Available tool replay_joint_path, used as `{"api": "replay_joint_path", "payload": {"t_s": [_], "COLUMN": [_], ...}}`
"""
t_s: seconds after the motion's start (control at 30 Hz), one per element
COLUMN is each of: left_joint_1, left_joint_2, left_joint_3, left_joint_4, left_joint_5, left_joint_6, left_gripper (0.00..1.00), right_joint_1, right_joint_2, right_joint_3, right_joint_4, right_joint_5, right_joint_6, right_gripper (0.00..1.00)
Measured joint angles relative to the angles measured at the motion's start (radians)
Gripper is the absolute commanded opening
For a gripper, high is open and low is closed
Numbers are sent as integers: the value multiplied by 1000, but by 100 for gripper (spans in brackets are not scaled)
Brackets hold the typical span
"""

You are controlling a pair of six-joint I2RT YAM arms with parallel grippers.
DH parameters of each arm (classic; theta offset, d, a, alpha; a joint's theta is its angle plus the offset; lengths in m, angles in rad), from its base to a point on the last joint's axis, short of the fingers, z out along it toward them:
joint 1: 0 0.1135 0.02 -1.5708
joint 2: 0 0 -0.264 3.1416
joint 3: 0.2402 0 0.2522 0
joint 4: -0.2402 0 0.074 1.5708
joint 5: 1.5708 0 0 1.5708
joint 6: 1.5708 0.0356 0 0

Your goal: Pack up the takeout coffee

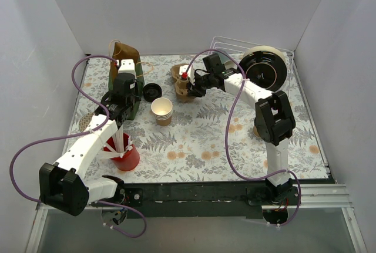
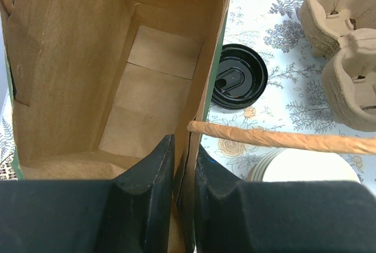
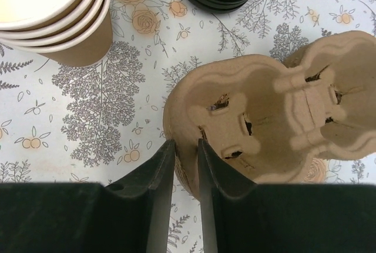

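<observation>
Though overhead hides it, left claw (image 2: 183,145) pinches the bag (image 2: 70,59) wall, right claw (image 3: 185,145) the carrier (image 3: 264,106) rim.

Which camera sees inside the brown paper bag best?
The left wrist view: it looks straight down into the open brown paper bag, to its bottom. The top view shows only its outside, behind the left arm. The right wrist view misses it.

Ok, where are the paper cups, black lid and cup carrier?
paper cups (image 1: 162,107), top external view, white inside of top cup
black lid (image 2: 238,77), left wrist view, its centre
cup carrier (image 3: 264,88), right wrist view, middle ridge
</observation>
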Motion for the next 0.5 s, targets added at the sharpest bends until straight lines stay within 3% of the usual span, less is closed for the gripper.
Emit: {"api": "replay_joint_path", "payload": {"t_s": [0.5], "left_joint_1": [0], "left_joint_2": [0], "left_joint_3": [0], "left_joint_4": [0], "left_joint_5": [0], "left_joint_6": [0], "left_gripper": [15], "right_joint_1": [23], "right_joint_2": [-20], "right_joint_3": [-19], "right_joint_4": [25], "right_joint_5": [55], "right_joint_6": [-19], "right_gripper": [36]}}
